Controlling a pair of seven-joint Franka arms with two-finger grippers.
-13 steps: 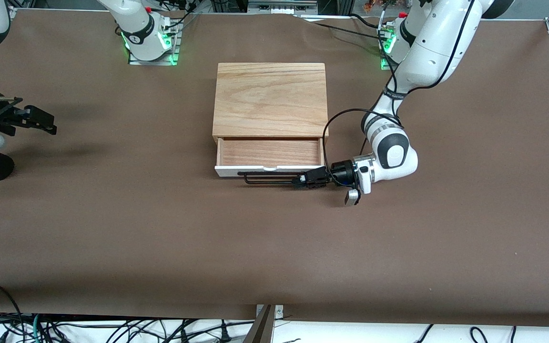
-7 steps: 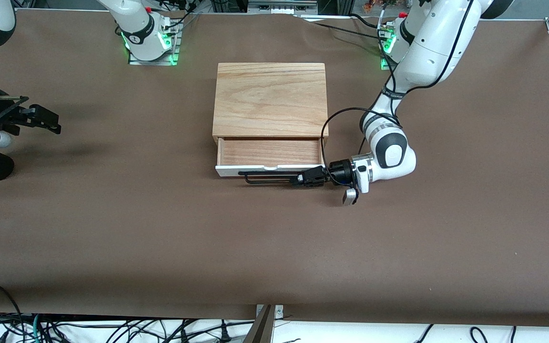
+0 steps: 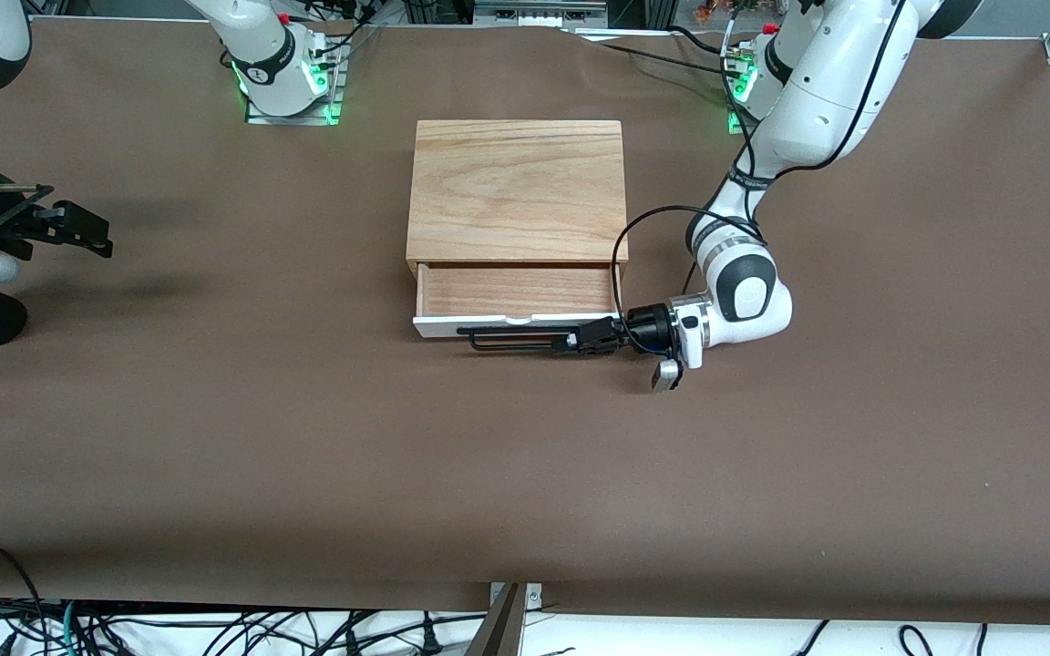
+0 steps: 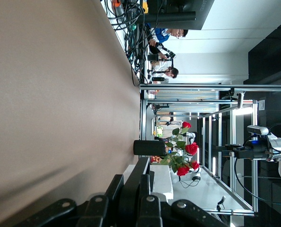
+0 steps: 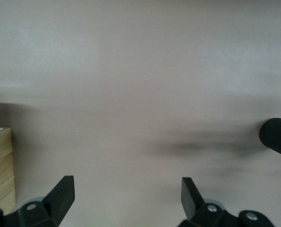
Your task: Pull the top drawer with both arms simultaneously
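Your left claw [image 3: 580, 343] is clamping the half-open white-fronted light-wood top drawer's [image 3: 516, 293] thin black bar handle [image 3: 516, 338]; your right claw [image 3: 87, 234], spread wide and holding nothing, is waiting over the brown tabletop [image 3: 215, 410] at the right arm's end.

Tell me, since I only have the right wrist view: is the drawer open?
Observer: Partly. The drawer sticks out of its box.
Operator: Is the left hand on it?
Observer: The left hand is at the handle, at the end toward the left arm.
Operator: Where is the right hand?
Observer: The right hand hangs over the table at the right arm's end, well apart from the drawer.
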